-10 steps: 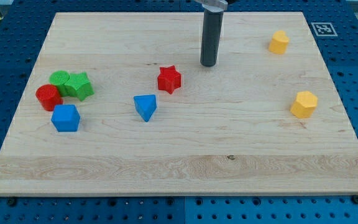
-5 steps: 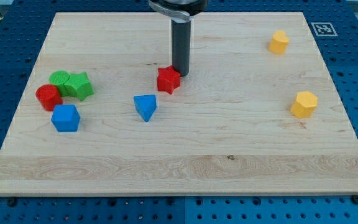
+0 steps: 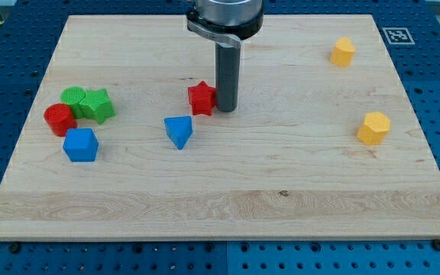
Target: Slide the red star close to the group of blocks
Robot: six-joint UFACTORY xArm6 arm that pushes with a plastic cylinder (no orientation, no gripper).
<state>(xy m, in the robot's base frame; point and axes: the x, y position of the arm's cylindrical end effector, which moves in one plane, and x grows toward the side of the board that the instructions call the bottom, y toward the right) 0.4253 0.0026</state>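
Note:
The red star (image 3: 201, 98) lies near the middle of the wooden board (image 3: 281, 183). My tip (image 3: 227, 109) stands right against the star's right side. The group of blocks sits at the view's left: a red cylinder (image 3: 59, 119), a green cylinder (image 3: 72, 97), a green block (image 3: 97, 105) and a blue cube (image 3: 80, 144). A blue triangular block (image 3: 179, 131) lies just below and left of the star.
A yellow heart-shaped block and a yellow hexagonal block lie at the view's right, one near the top (image 3: 343, 52) and one lower (image 3: 373, 127). A marker tag (image 3: 396, 35) sits off the board's top right corner.
My tip moved from the star's upper right down to its right side. The star slid a little to the left.

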